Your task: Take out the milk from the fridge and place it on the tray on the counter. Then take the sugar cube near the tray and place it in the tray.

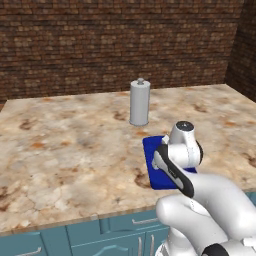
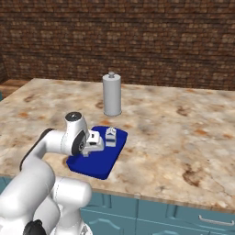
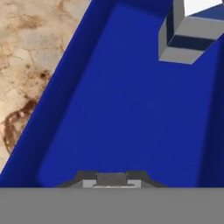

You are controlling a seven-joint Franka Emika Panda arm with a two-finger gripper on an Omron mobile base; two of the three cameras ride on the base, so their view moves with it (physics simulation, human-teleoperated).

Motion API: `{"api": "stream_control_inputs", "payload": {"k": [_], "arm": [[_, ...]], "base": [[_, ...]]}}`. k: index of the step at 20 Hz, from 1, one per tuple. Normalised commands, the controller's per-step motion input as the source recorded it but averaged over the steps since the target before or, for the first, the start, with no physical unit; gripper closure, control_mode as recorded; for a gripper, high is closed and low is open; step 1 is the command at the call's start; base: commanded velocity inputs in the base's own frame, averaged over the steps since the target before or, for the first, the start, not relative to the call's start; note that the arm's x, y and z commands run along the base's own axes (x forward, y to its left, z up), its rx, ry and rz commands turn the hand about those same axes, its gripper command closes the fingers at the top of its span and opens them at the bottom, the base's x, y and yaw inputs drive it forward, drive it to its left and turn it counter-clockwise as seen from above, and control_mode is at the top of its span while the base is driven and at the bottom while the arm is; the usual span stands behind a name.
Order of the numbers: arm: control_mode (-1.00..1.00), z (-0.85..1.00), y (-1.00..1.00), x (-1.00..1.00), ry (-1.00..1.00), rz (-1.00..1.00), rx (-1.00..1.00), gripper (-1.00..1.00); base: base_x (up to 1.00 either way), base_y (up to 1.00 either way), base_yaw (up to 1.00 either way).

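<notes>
Here's the brick wall (image 1: 100, 40) running dark red-brown across the back of the room, and below it the big beige marbled tabletop (image 1: 65, 150) with its rusty patches, teal cabinet fronts (image 1: 60, 240) along the near edge

On that tabletop sits the deep-blue tray (image 2: 98, 167), shallow, low-rimmed, close to the front edge. And inside it, at the far end, there's the milk (image 2: 110, 136), the small white carton with bluish marks, standing upright on the tray floor. From the hand camera the milk (image 3: 188, 35) stands at the upper right of the picture, its base planted on the blue, and the rest of the tray floor (image 3: 122, 109) lies bare, with the rim and marbled stone off to the left

Behind the tray, further back on the tabletop and well apart from the carton, stands the tall grey canister (image 1: 139, 102) with its knob lid, upright, on bare stone, not in the tray

The white arm bends in from the near side, and the claw (image 2: 102, 140) hangs over the tray just beside the milk, on the near-left of it in the right base view. The claw (image 3: 111, 179) has its tips drawn together, closed. Whether anything sits between the tips I cannot tell, and the carton stands apart from them

I can't pick out the sugar cube anywhere on the stone from these angles
</notes>
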Motion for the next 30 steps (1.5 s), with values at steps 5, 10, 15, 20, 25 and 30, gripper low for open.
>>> {"api": "stream_control_inputs", "payload": {"k": [5, 10, 15, 20, 25, 30], "arm": [[-1.0, -0.22, -0.11, 0.0, -0.01, -0.01, 0.0, 1.0], [-1.0, -0.02, -0.34, -0.23, -0.05, -0.04, 0.03, 1.0], [-1.0, -0.01, -0.1, -0.1, -0.04, -0.07, 0.01, 1.0], [-1.0, -0.22, -0.04, 0.0, -0.05, -0.02, 0.0, 1.0], [-1.0, -0.47, 0.0, 0.0, -0.03, 0.0, 0.0, 1.0], [-1.0, -0.34, 0.0, -0.05, 0.0, 0.03, 0.0, 1.0]], "base": [[0.0, 0.0, 0.0], [0.0, 0.0, 0.0], [0.0, 0.0, 0.0], [0.0, 0.0, 0.0], [0.0, 0.0, 0.0], [0.0, 0.0, 0.0]]}}
